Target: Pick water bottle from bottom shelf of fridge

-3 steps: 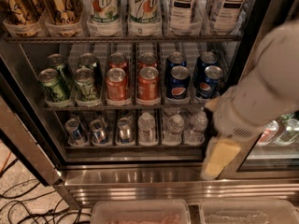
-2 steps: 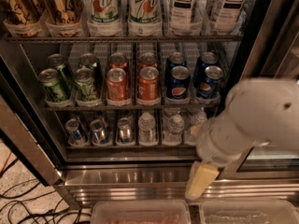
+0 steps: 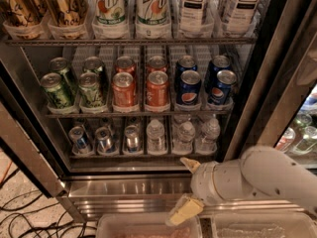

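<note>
Below, empty fingers (image 3: 184, 209) gape wide under the bottom shelf (image 3: 143, 156) trays holding water bottles (image 3: 155, 135).

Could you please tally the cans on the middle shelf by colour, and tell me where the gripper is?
Green cans: 4
Orange cans: 4
Blue cans: 4
Total: 12
The gripper is low in front of the fridge, below the bottom shelf, jaws open.

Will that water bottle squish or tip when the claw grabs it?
The water bottle looks like thin plastic, so it probably squishes. Tall and narrow, it might tip if bumped. The claw hangs open below the bottom shelf.
</note>
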You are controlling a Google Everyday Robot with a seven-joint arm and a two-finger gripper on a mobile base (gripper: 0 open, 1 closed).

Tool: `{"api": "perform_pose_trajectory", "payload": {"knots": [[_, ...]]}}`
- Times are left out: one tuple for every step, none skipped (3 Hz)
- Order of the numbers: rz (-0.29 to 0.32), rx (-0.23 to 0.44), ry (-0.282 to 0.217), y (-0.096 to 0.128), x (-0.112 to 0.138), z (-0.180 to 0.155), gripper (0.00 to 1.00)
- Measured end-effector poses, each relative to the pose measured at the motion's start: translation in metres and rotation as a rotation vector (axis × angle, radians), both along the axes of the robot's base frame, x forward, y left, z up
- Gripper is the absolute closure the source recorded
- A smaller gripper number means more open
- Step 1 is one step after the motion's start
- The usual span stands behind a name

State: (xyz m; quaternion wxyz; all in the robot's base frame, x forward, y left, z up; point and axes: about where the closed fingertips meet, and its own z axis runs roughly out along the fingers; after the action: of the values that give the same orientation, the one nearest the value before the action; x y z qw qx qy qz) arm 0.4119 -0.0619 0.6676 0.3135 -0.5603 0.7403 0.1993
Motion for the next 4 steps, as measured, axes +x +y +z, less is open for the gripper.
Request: {"api": "perform_pose_trajectory", "payload": {"knots": [[-0.047,0.129,-0.045,0.013,0.009,0.0,0.0],[-0.047,0.129,-0.045,0.014,0.009,0.0,0.0],[-0.112,0.253,-0.073,0.018,0.021,0.001,0.0],[-0.274,0.461,-0.192,0.011,0.045,0.018,0.0]]}}
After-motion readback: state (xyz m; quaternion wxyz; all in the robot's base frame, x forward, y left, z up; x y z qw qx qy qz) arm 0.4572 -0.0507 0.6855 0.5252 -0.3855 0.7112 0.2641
